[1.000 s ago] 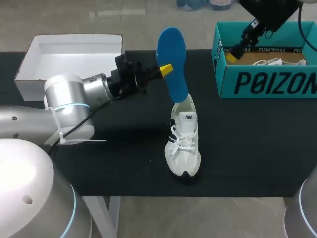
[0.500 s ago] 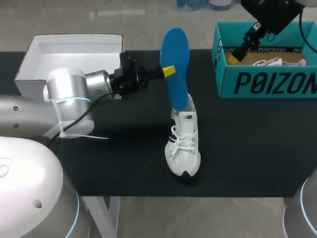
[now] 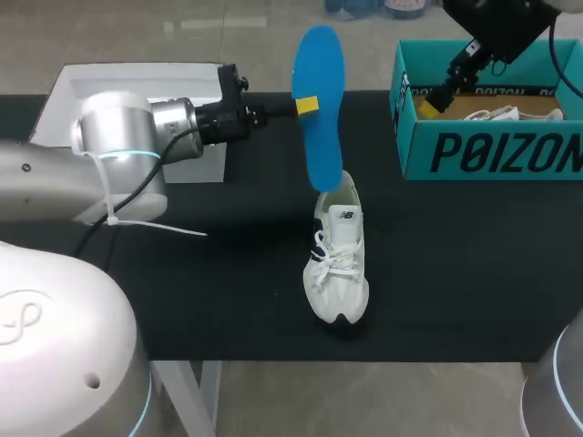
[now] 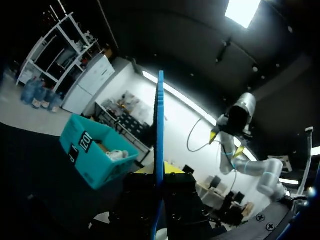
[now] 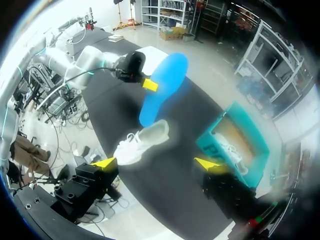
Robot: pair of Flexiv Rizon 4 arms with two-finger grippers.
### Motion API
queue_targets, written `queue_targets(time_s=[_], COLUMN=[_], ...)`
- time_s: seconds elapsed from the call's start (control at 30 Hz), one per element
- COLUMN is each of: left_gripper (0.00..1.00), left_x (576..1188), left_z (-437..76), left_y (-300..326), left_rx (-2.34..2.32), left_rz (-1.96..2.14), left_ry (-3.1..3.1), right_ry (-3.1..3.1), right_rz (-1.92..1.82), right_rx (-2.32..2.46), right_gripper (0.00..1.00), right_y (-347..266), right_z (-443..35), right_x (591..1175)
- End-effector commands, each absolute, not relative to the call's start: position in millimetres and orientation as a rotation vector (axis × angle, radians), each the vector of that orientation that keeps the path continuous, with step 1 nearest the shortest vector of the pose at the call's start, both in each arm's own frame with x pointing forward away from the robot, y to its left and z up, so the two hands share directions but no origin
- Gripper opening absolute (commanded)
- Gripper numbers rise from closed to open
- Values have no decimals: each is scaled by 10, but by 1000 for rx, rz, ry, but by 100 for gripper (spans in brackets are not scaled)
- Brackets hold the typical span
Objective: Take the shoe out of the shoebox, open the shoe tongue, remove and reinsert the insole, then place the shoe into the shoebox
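Note:
A blue insole (image 3: 318, 109) hangs upright in the air, my left gripper (image 3: 307, 105) shut on its edge near the middle of its length. Its lower end hovers just over the heel opening of the white shoe (image 3: 337, 259), which stands on the black table. In the left wrist view the insole (image 4: 160, 130) shows edge-on between the fingers. My right gripper (image 3: 428, 102) is open above the left wall of the teal shoebox (image 3: 492, 150). From the right wrist view the insole (image 5: 165, 87), shoe (image 5: 142, 140) and shoebox (image 5: 235, 142) lie ahead of the open right gripper (image 5: 157, 164).
A second white shoe (image 3: 492, 114) lies inside the teal shoebox. A white box lid (image 3: 137, 77) sits at the back left, partly behind my left arm. The black table (image 3: 228, 273) is bare around the standing shoe.
My left arm has raised the insole slightly and swung it more upright, the wrist moving back toward the white lid. The right arm and the shoe have stayed still.

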State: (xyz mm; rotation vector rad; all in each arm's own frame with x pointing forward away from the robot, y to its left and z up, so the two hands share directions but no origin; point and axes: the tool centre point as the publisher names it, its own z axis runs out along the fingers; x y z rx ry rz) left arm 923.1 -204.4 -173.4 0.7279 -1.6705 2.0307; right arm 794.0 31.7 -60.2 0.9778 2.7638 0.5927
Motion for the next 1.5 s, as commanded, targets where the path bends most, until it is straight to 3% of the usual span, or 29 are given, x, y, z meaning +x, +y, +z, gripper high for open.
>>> queue_targets(time_s=[0.03, 1.5], left_gripper=[0, 0], left_x=[9256, 9458], left_z=[-1774, -1841], left_y=[-2115, -2210], left_rx=[762, 1064], left_rz=[2020, 1853], left_ry=[-1594, -1373], right_ry=[2765, 2666], right_rz=[590, 658], right_rx=[979, 1015], right_gripper=[100, 100], right_y=[325, 508], right_z=[-611, -423], right_x=[7951, 7894])
